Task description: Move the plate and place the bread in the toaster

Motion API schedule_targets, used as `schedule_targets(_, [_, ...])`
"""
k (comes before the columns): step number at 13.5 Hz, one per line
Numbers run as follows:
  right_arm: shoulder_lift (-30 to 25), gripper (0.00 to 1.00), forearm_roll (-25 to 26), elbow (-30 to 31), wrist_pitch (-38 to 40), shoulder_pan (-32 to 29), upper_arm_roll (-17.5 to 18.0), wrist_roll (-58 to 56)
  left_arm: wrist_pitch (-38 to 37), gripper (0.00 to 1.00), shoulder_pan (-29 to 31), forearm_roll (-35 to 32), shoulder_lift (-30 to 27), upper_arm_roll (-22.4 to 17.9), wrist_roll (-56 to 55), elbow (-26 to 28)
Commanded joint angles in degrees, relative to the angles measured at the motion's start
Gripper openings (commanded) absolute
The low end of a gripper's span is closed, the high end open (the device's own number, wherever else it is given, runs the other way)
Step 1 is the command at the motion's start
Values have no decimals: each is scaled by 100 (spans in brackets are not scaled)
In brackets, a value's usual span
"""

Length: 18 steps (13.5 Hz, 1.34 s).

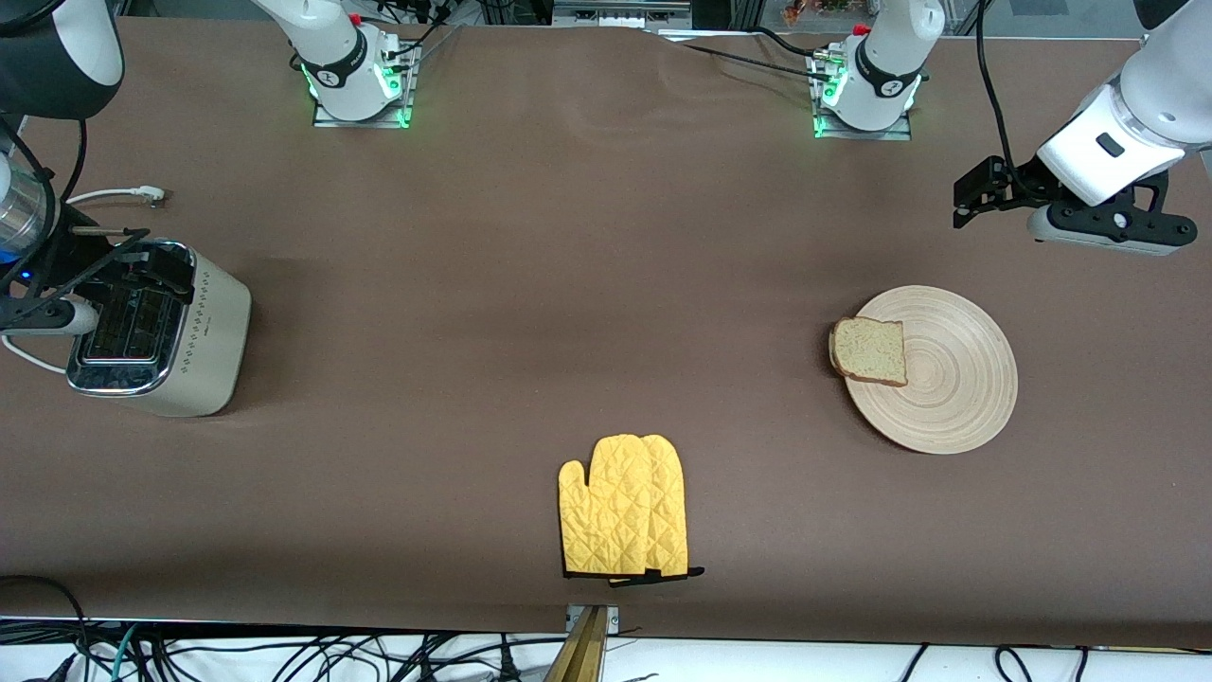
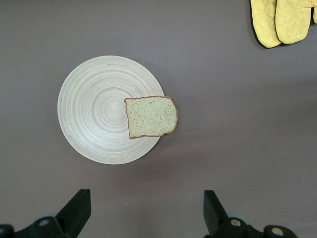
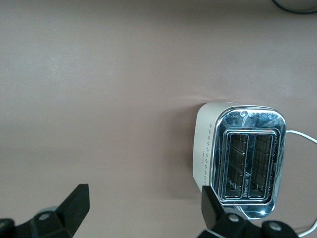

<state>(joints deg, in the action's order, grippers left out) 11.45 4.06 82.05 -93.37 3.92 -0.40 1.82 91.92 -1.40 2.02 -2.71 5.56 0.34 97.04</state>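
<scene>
The light-wood plate [image 1: 956, 388] [image 2: 94, 114] lies toward the left arm's end of the table. The bread [image 1: 869, 350] [image 2: 151, 116] rests flat on the plate's rim and overhangs it on the side toward the right arm. My left gripper [image 1: 977, 194] [image 2: 147, 206] hangs open in the air beside the plate, holding nothing. The cream toaster [image 1: 204, 332] [image 3: 247, 158] stands at the right arm's end, both slots empty. Open and empty, my right gripper [image 1: 133, 258] [image 3: 143, 206] hovers over the toaster's edge.
A yellow oven mitt [image 1: 625, 507] [image 2: 280, 20] lies flat near the table's front edge, midway along it. The toaster's white cord and plug [image 1: 123, 195] trail on the brown table cover [image 1: 530, 284] toward the robot bases.
</scene>
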Motion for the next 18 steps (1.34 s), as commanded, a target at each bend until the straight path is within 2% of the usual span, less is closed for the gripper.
schedule_targets(1, [-29, 100, 7, 13, -6, -14, 14, 37, -52, 100, -45, -167, 69, -3, -25, -142])
schedule_targets(18, [6, 100, 16, 4, -14, -23, 5, 55, -87, 100, -9, -158, 139, -12, 1, -142])
